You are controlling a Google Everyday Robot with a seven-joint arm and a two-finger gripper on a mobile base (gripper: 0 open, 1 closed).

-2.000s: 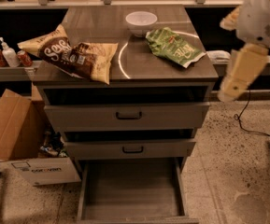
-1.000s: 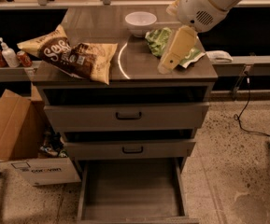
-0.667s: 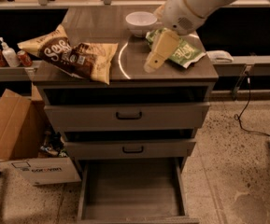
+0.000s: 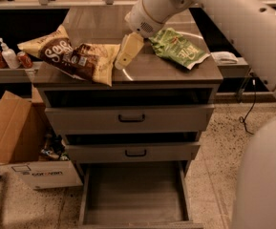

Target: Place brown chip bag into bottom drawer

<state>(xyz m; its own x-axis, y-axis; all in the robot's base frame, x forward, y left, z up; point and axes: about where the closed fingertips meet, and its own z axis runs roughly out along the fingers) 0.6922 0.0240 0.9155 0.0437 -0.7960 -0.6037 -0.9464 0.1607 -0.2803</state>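
Brown chip bag point(image 4: 75, 57) lies on the counter point(image 4: 175, 73), left side, not yet grasped. Pincer point(image 4: 127, 52) hangs just beside its right end; it is open. Bottom drawer point(image 4: 135, 197) is already pulled out. Grasp, carry and drop are left.

The crinkled dark-brown chip bag point(image 4: 75, 56) looks glossy, like the crumpled green chip bag point(image 4: 178, 46). Just beside the brown bag hangs the smooth cream plastic gripper point(image 4: 122, 62), over the sheeny grey wood-grain cabinet top point(image 4: 168, 73). The grey wood-grain bottom drawer point(image 4: 135, 197) looks matt.
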